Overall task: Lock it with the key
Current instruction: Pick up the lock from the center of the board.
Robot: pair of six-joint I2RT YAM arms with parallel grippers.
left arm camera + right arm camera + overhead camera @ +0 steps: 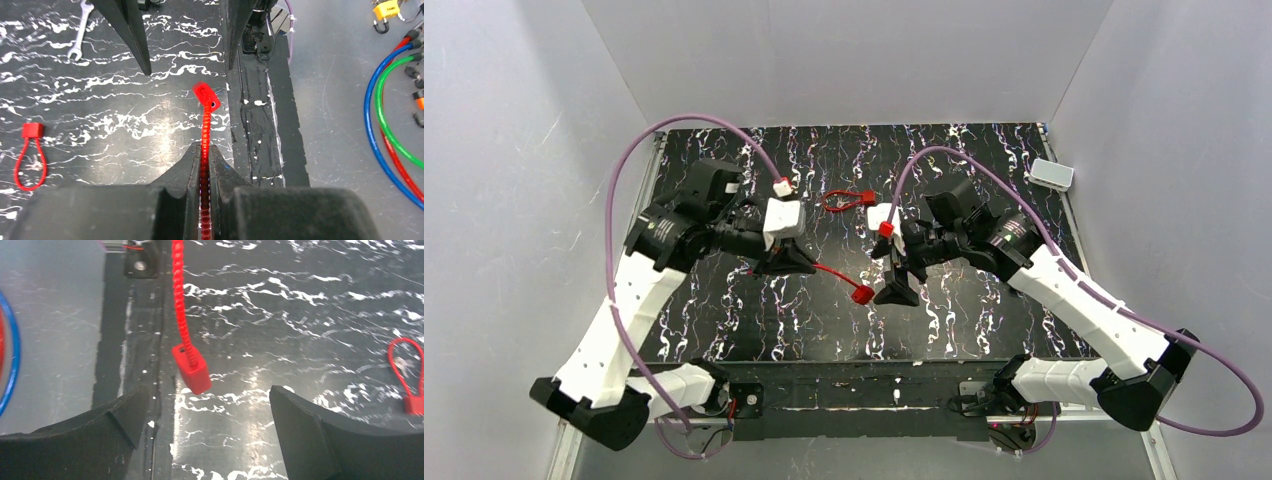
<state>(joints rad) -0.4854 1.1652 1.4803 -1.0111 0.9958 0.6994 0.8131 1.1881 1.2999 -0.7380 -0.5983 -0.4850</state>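
My left gripper (pixel 799 262) is shut on the beaded strap of a red plastic seal (pixel 836 277) and holds it above the table. The strap runs out between its fingertips (pixel 204 147) to a red block head (pixel 206 95). My right gripper (pixel 894 287) is open and faces that head. In the right wrist view the head (pixel 191 369) hangs just ahead of the wide-open jaws (pixel 210 397), nearer the left finger and touching neither. A second red seal (pixel 846 199), closed into a loop, lies on the table behind them. A small key shows inside the loop.
The black marbled table (pixel 984 320) has a taped front edge (pixel 260 115). A small wrench (pixel 80 32) lies on it. A white box (pixel 1052 174) sits at the far right corner. Blue, green and red cables (pixel 387 125) and a yellow padlock (pixel 385 11) lie off the table.
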